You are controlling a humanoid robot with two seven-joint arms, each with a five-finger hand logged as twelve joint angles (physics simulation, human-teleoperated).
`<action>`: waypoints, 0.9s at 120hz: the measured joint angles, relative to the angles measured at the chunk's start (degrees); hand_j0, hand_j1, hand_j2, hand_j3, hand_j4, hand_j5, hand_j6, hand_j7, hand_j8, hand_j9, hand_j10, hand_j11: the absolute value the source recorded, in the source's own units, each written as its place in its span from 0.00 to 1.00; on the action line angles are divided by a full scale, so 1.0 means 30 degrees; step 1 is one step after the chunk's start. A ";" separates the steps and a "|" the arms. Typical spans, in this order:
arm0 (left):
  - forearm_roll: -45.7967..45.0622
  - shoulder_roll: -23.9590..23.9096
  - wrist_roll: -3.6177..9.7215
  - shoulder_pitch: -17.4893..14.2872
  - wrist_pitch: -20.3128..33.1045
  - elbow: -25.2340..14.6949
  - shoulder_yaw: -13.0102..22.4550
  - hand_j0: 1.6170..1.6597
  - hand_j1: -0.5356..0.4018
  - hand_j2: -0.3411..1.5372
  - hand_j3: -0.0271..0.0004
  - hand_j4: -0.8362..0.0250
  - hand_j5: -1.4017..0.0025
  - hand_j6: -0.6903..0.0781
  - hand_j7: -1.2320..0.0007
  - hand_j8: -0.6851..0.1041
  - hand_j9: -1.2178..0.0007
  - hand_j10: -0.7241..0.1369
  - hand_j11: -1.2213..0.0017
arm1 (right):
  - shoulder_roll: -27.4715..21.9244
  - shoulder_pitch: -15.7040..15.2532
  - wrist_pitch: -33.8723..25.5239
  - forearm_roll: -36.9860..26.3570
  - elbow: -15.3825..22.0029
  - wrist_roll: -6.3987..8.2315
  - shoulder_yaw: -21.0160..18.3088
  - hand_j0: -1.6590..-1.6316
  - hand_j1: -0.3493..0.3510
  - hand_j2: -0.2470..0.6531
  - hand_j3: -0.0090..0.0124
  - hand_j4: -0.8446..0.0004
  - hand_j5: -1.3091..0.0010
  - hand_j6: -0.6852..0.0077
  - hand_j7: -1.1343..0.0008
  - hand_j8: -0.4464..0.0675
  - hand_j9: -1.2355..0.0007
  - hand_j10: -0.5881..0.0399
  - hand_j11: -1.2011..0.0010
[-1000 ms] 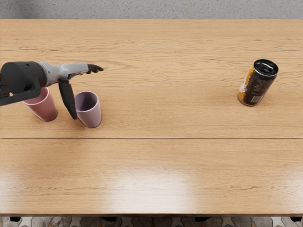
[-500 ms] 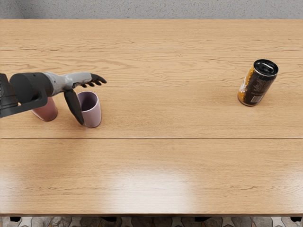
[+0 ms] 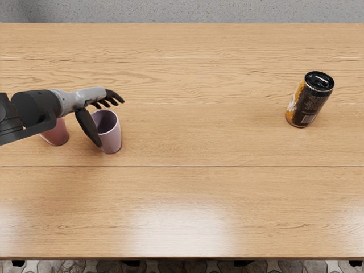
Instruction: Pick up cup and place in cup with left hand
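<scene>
My left hand: released, fingers spread | thumb overlaps mauve cup in my view | mauve cup upright on table, just right of pink cup

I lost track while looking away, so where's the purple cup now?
In the head view, the purple cup stands left of centre, beside the left hand's thumb.

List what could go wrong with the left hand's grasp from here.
Tipping: the left hand is open, its thumb overlapping the near-left side of the purple cup in view. Closing unevenly might push it over; contact can't be confirmed.

Collision: the left arm covers the pink cup's upper part. Dropping lower could knock it, and its hidden rim may make placement harder to check.
</scene>
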 joint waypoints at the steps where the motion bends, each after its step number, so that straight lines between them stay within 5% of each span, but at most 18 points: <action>1: 0.0000 0.0000 0.0000 0.0029 0.0009 0.0000 0.0000 0.96 0.66 0.21 0.99 0.71 0.79 0.60 0.76 0.58 0.76 0.58 0.76 | 0.0000 0.0000 0.0000 0.0000 0.0000 0.0000 0.0000 0.04 0.00 0.27 0.42 1.00 1.00 0.99 1.00 0.87 1.00 0.94 1.00; 108: -0.0004 -0.0321 0.0000 0.0439 0.0204 0.0523 -0.0009 0.96 0.53 0.22 0.99 0.59 0.70 0.47 0.65 0.45 0.65 0.46 0.65 | 0.0000 0.0000 0.0000 0.0000 -0.0001 0.0000 -0.0005 0.04 0.00 0.27 0.42 1.00 1.00 0.99 1.00 0.87 1.00 0.94 1.00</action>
